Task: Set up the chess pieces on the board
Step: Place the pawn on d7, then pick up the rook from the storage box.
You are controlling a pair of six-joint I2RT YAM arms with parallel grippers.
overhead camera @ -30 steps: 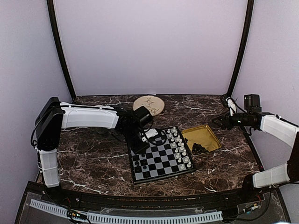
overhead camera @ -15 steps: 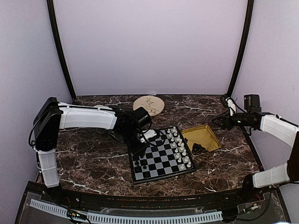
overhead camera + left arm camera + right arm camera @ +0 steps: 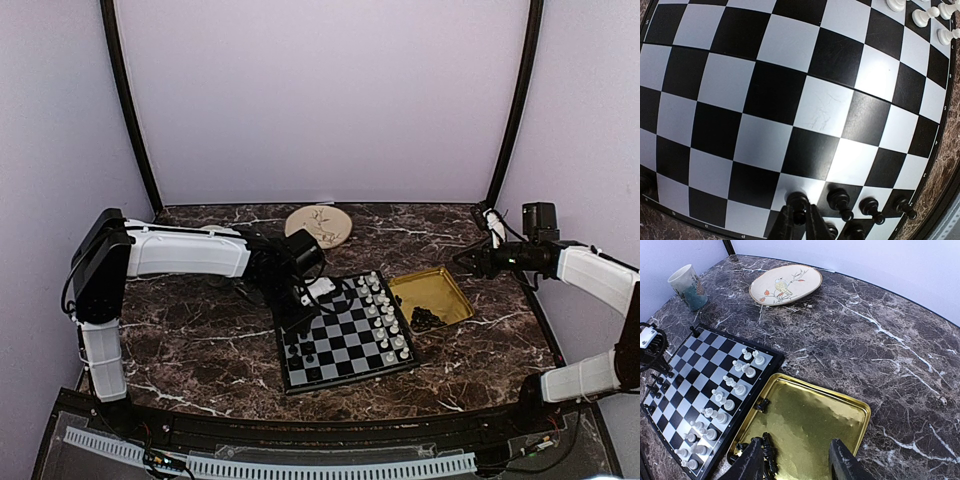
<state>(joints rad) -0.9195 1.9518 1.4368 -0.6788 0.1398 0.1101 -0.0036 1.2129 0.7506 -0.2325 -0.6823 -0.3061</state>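
Over on the board's left edge, the left gripper has crept a hair closer to the rim compared with a second ago, and that's about all that moved. The right arm hasn't budged. The wrist cam shows the left fingers closed around a black pawn that's standing on a light square in the second row, with three more pawns lined up beside it and a couple of back-row pieces behind. So I'd say it's seating this pawn and the black side is only partly filled in. Most of the remaining black pieces are piled in a corner of the yellow tray, where the right gripper hovers with its fingers spread apart and nothing between them. White pieces are already lined up along the tray side of the board. Writing-wise, no brands anywhere. The rim has tiny coordinate marks, maybe a "5" on the far side, but they're too small to be sure.
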